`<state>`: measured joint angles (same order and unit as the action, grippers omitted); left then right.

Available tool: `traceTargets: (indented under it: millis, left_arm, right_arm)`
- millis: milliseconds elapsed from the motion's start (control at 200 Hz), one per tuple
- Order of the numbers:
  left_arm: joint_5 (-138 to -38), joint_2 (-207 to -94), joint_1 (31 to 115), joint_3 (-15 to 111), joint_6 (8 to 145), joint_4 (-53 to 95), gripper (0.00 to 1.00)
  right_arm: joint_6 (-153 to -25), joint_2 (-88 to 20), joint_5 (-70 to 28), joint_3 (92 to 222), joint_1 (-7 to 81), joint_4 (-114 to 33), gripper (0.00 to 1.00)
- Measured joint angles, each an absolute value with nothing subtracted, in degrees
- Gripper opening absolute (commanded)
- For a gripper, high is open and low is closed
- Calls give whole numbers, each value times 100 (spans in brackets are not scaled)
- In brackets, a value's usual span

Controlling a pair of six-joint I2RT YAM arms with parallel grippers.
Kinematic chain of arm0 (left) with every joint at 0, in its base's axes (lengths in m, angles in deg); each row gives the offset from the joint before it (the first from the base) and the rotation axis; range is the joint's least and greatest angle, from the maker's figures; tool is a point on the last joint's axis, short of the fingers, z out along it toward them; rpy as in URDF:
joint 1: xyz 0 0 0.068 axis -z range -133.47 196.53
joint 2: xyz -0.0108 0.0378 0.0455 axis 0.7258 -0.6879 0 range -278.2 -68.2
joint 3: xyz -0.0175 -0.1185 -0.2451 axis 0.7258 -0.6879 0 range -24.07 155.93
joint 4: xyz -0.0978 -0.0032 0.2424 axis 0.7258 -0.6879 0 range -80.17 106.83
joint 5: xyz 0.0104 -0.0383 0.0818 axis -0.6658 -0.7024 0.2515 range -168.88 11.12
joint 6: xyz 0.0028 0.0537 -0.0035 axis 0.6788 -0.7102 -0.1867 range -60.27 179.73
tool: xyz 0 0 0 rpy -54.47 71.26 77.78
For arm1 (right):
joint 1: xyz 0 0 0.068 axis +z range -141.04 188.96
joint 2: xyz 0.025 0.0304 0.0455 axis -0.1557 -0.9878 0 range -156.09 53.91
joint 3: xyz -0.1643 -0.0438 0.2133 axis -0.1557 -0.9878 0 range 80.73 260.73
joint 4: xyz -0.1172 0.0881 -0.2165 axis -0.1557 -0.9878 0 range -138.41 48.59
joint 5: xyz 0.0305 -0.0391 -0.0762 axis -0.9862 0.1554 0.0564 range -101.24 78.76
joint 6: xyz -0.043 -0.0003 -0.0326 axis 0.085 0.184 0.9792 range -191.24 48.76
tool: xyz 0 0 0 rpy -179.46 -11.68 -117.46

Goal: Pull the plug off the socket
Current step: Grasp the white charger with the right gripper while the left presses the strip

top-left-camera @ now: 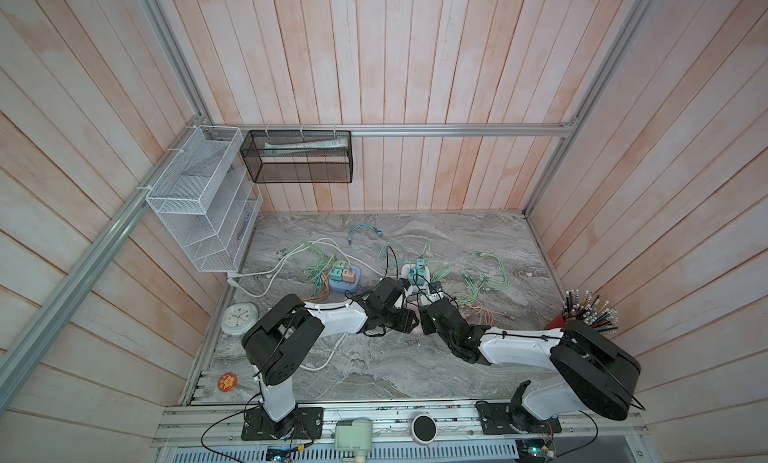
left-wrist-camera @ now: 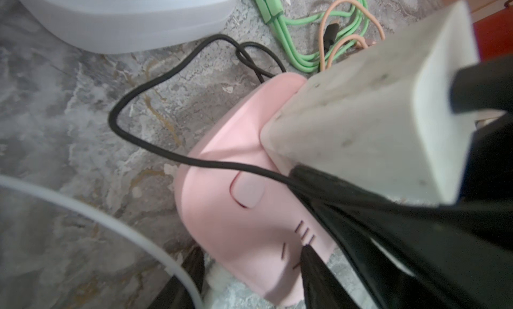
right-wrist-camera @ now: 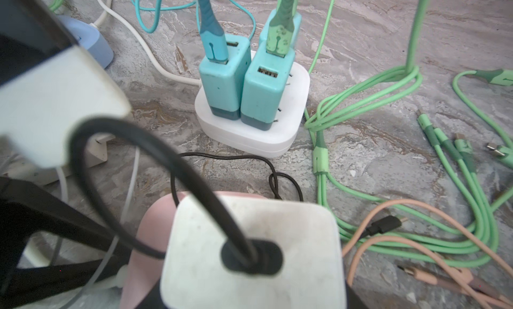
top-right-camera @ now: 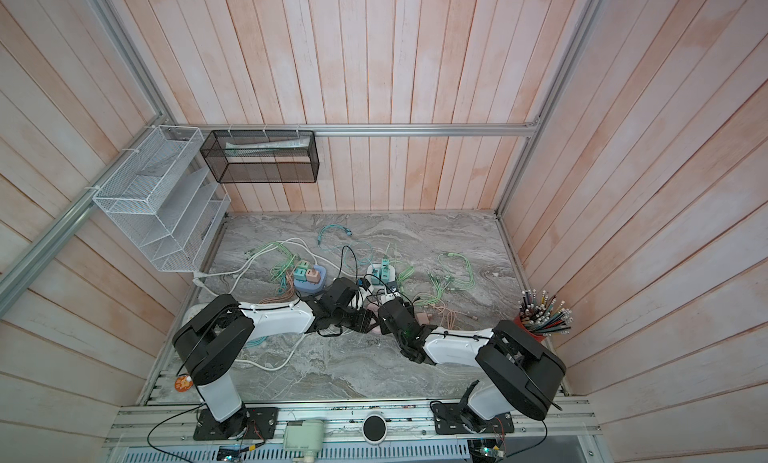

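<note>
Low in the middle of the right wrist view, the white plug stands on the pink socket, whose rounded body shows to its left and just behind it. A thick black cable leaves a dark collar on the plug's top face and loops up toward the left of the frame. The right gripper pinches this plug, with its dark fingers showing at the plug's lower left and lower right corners along the bottom edge. From the left wrist view the white plug fills the upper right, with a black finger showing along its lower side. Its lower end touches the top face of the pink socket; whether the prongs are seated I cannot tell. The left gripper is at the socket's near end, at the bottom of that frame. One fingertip is beside the pink edge and the other lies over the slotted face, and I cannot tell whether these jaws squeeze the socket. Farther off, in the upper middle of the right wrist view, a white socket block carries three teal chargers. Green cables and a peach cable lie to its right. In both top views the two arms meet near the middle of the marble table.
</note>
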<state>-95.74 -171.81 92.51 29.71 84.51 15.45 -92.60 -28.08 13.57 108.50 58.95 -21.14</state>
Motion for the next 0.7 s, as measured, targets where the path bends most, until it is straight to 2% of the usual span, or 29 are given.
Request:
traceTargets:
  millis: [320, 700]
  left_arm:
    - [-9642, -17247, 9218, 2971, 8549, 1656, 56]
    - [-9646, -17255, 9179, 2960, 8619, 1676, 55]
  right_arm:
    - [-9269, -2946, 1462, 10968, 5987, -2337, 4]
    - [-9463, -3200, 2044, 11097, 6267, -2311, 7]
